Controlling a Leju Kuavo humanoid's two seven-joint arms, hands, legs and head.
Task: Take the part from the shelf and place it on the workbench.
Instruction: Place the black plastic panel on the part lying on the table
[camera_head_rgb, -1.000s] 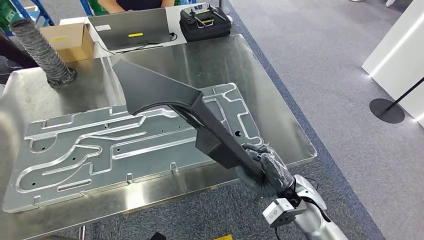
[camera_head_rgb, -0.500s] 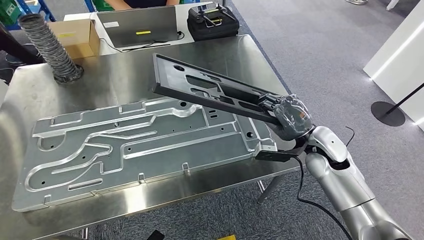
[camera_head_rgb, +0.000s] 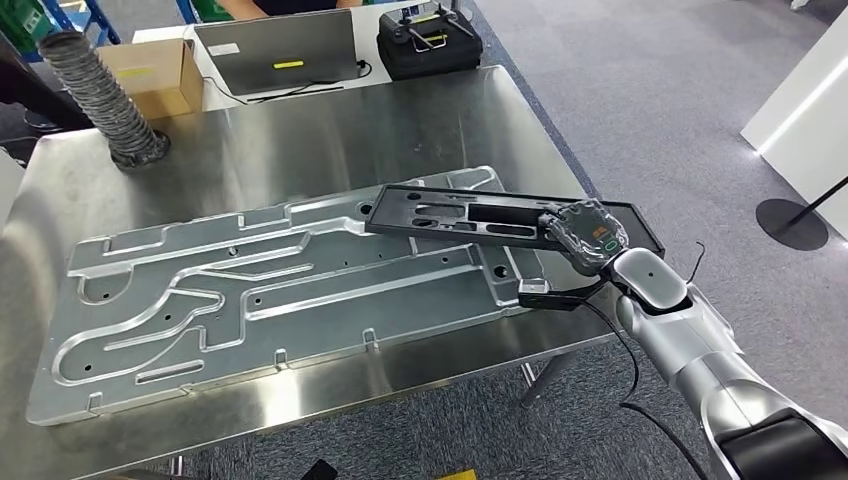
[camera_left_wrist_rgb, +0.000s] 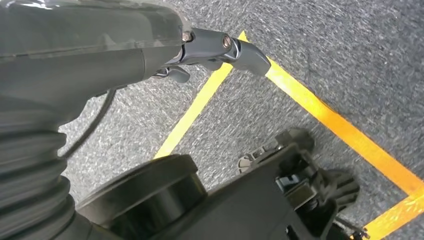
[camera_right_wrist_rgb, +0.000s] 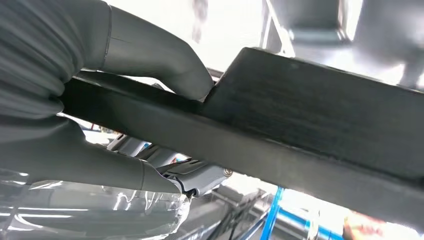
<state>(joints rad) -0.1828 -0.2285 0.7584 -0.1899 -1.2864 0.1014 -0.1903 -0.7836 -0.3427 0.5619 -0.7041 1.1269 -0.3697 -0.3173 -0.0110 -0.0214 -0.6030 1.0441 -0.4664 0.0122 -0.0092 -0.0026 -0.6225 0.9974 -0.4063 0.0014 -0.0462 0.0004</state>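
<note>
- My right hand (camera_head_rgb: 585, 232) grips the part (camera_head_rgb: 470, 215), a long black tray-like piece; in the right wrist view my thumb (camera_right_wrist_rgb: 160, 55) presses one face of its edge and my fingers (camera_right_wrist_rgb: 90, 165) wrap the other.
- The part lies nearly flat, low over the right edge of the workbench (camera_head_rgb: 400, 120), with its near end jutting past that edge over the carpet.
- Its far end reaches over the right end of the big metal plate (camera_head_rgb: 250, 290) that covers much of the bench. I cannot tell whether it touches the plate or hangs just above it.
- My left hand (camera_left_wrist_rgb: 215, 47) hangs by my side over the floor, holding nothing; how far its fingers are spread I cannot tell.
- Progress, as I judge it: the fetch from the shelf is done and the part is at the bench. What is left is to settle it down and let go.
- A risk I see: with so much overhang, a release here might tip it off the edge.
</note>
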